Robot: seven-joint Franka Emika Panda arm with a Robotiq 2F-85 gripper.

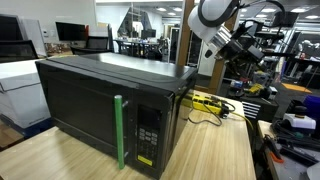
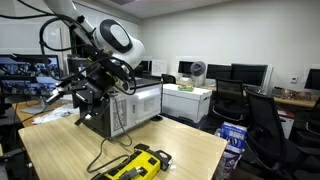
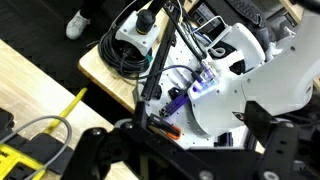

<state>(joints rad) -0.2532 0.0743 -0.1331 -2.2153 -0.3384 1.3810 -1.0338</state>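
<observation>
- Microwave (image 1: 100,100) in an exterior view: a black box on the wooden desk (image 1: 215,150), door shut, with a green strip (image 1: 119,130) standing upright along the door's edge, probably added as an easy handle to grab.
- A yellow power strip (image 1: 205,100) lies on the desk just behind the microwave's rear corner, likely because that is where the cords come out.
- The claw (image 1: 245,45) hangs in the air above and beyond that rear corner, apart from the microwave and well apart from the green strip. It holds nothing.
- The other side, in an exterior view: the arm bends down so that the claw (image 2: 82,90) hovers near the microwave (image 2: 145,100), at about the height of its top, on the side away from the door. I cannot tell whether there is a gap between them, since the claw overlaps the box from this angle.
- The power strip (image 2: 140,165) sits near the desk's (image 2: 190,150) front corner, with a cable (image 2: 105,150) trailing from it towards the microwave.
- Wrist view: the claw (image 3: 175,160) is spread wide, its dark fingers (image 3: 95,150) standing far apart with nothing between them.
- It looks past the desk (image 3: 50,80) edge to a coil of cables (image 3: 125,50) on another tabletop. The microwave does not show here, so the claw seems to point away from it.
</observation>
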